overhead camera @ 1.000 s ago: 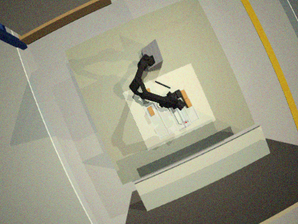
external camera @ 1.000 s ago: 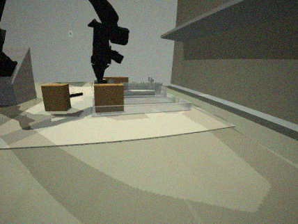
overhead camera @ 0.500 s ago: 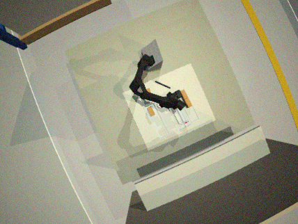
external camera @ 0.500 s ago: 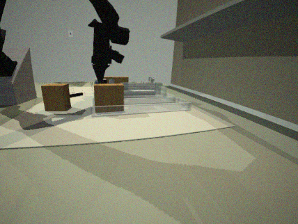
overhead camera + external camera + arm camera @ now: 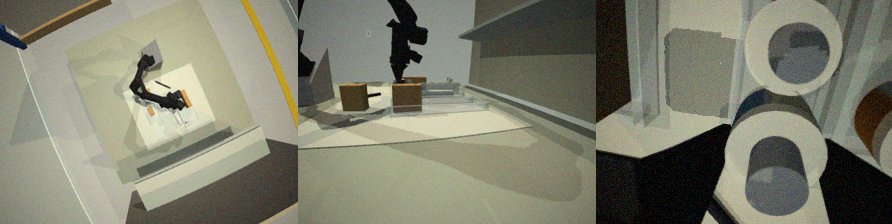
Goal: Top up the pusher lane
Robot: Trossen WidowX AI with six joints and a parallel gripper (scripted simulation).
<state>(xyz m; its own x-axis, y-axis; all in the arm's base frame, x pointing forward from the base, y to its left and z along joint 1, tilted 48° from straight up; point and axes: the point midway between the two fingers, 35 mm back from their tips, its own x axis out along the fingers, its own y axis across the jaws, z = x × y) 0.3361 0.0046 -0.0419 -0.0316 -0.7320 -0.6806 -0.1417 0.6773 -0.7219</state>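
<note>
My gripper [image 5: 774,139] [image 5: 399,82] is shut on a jar with a pale ring-shaped top [image 5: 737,152], a raised grey knob and a dark blue side. The jar appears upright between the black fingers in the wrist view. A second jar with a pale top [image 5: 757,47] and grey centre stands directly beyond it, between clear lane walls [image 5: 738,70]. The two look very close; I cannot tell whether they touch. The held jar's base and the front stop are hidden. In the top view the arm covers the jars; a spring [image 5: 177,119] shows beyond the gripper.
An orange-brown jar [image 5: 868,117] is at the right of the wrist view. Another clear-walled lane [image 5: 643,60] lies left. Orange blocks [image 5: 354,98] [image 5: 406,99] [image 5: 150,111] [image 5: 186,98] stand around the lanes. A black rod [image 5: 162,84] [image 5: 374,94] lies on the pale mat [image 5: 203,104].
</note>
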